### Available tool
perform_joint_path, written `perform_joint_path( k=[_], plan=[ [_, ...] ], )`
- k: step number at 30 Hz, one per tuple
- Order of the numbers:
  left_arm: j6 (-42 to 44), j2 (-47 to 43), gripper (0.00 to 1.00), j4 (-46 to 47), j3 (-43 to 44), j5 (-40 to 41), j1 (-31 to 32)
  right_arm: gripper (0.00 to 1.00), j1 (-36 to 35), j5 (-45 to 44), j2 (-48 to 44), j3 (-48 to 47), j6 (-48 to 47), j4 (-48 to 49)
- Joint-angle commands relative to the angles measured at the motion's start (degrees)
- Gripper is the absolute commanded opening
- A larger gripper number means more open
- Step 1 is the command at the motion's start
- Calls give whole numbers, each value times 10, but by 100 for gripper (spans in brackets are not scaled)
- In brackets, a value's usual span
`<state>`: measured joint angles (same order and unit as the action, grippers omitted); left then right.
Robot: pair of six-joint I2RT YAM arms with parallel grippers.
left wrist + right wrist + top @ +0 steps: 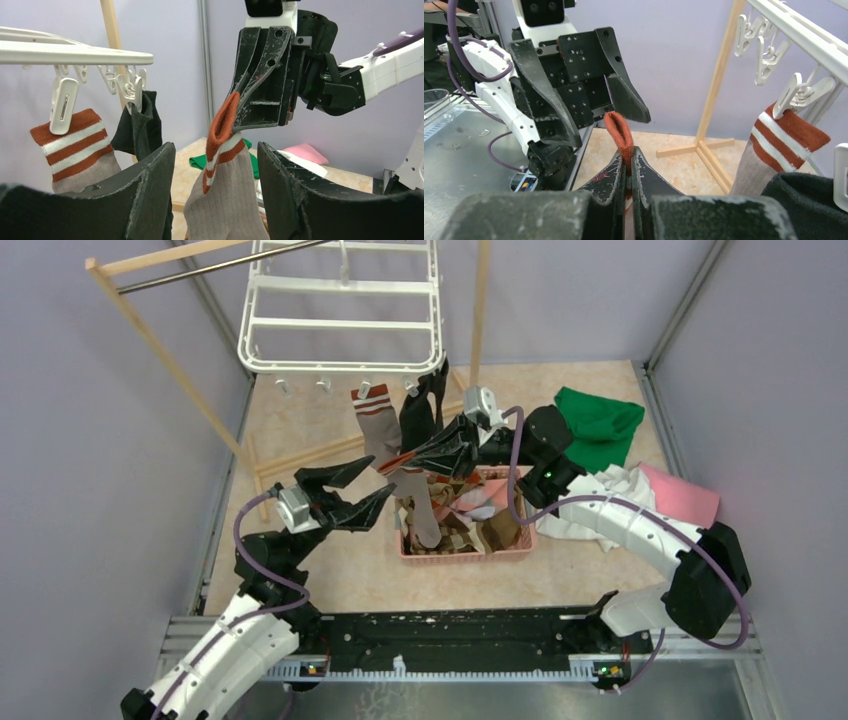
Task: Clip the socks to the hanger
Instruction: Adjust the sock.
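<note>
The grey-brown ribbed sock with the rust-and-white striped cuff [225,190] is hanging in the air between the two arms. Its cuff is folding over into a small loop above the right gripper [628,162], whose black fingers are pressing together on it. The foot is trailing down toward the pink plastic basket [410,554], where more socks are lying in a heap; I cannot tell whether the toe is touching them. The left gripper [382,476] is standing with its jaws wide apart, one on each side of the sock just below the cuff, and appears to be touching nothing.

Above and beyond, the large white plastic rectangular hanger [340,367] is hanging from the metal bar [220,270] of the wooden rack [170,360]. It is carrying a matching striped sock [375,430] in one clip and a black sock [418,415] in another. Between them, small white clips [107,75] seem to be dangling free.

The step in hand looks like bringing the second striped sock up to a clip. The next move is likely calling for the left gripper to close on the sock. The left gripper would then hold the sock while the right fingers let go and grip it anew.
</note>
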<state>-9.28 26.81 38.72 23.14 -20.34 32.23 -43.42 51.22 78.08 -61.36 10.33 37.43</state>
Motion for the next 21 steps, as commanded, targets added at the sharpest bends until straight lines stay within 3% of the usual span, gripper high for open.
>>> perform_joint_path(
  k=[1, 8, 13, 17, 21],
  plan=[
    [-14, 22, 65, 65, 6, -16, 0, 0, -10, -5, 1, -36, 11, 37],
    [-13, 38, 49, 90, 5, -14, 0, 0, -12, -5, 2, -36, 12, 37],
    [-21, 56, 45, 112, 7, -32, 0, 0, -13, -5, 3, -36, 11, 37],
    [-24, 66, 31, 118, 10, -46, -1, 0, -13, -5, 2, -37, 12, 37],
    [-21, 69, 3, 125, 12, -59, 0, 0, -13, -5, 2, -36, 11, 36]
  ],
)
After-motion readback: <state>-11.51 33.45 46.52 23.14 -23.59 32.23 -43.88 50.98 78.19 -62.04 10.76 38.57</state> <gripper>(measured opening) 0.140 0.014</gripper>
